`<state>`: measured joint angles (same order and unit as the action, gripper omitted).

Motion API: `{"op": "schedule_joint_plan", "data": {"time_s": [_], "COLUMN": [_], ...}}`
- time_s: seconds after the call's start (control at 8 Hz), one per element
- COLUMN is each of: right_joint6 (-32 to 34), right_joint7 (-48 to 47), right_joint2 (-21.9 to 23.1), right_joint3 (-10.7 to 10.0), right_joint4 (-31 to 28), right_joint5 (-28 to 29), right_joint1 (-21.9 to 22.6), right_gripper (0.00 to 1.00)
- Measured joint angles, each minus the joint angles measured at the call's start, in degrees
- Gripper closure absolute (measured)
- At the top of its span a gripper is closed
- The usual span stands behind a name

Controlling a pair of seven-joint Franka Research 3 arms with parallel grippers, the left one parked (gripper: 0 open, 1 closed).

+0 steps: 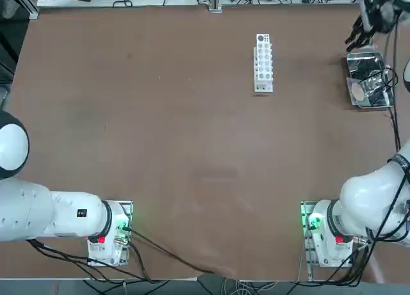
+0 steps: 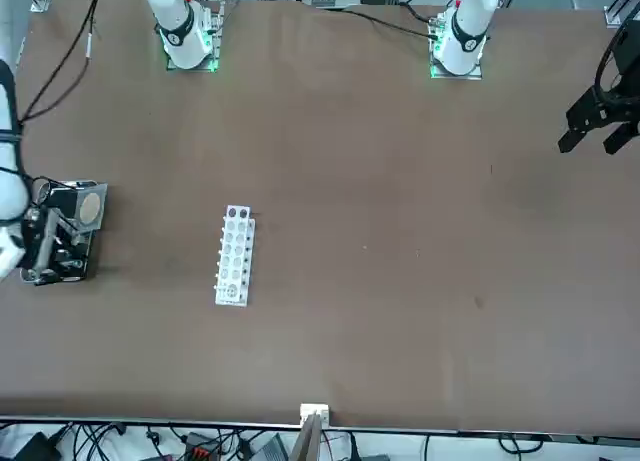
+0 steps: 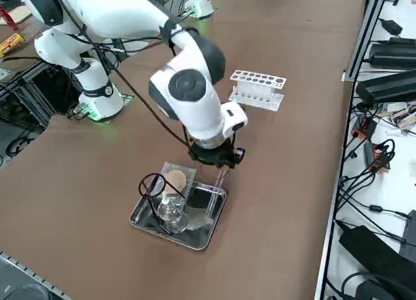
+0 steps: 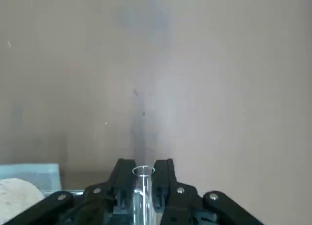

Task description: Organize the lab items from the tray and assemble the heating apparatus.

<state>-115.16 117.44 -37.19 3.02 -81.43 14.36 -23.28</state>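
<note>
Claw on the right arm [image 4: 145,175] has a glass tube [image 4: 143,203] pinched between its fingers, right by the metal tray [image 3: 203,245]. Tray's kinda crowded tbh: glass burner [image 3: 171,213], black wire stand [image 3: 155,194] and the mesh square with the tan centre [image 3: 176,177] are all bunched up there. White rack [image 3: 259,89] sits well apart on the brown table [image 3: 97,209].

White rounded arm segments, dark joint bands, trailing black cables, silver screws on black end effector [image 4: 143,193]
</note>
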Motion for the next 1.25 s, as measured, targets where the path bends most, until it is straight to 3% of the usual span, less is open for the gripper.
{"op": "schedule_joint_plan", "data": {"time_s": [0.25,0.62,0.88,1.25], "right_joint6": [5.5,11.3,13.6,13.9], "right_joint7": [-9.4,-28.0,-34.4,-34.7], "right_joint2": [2.1,7.4,9.8,9.2], "right_joint3": [0.5,1.6,3.1,3.6], "right_joint4": [4.3,5.5,5.4,4.8], "right_joint5": [0.4,2.4,10.4,27.0], "right_joint1": [0.8,4.8,5.9,6.7], "right_gripper": [0.77,0.77,0.77,0.77]}}
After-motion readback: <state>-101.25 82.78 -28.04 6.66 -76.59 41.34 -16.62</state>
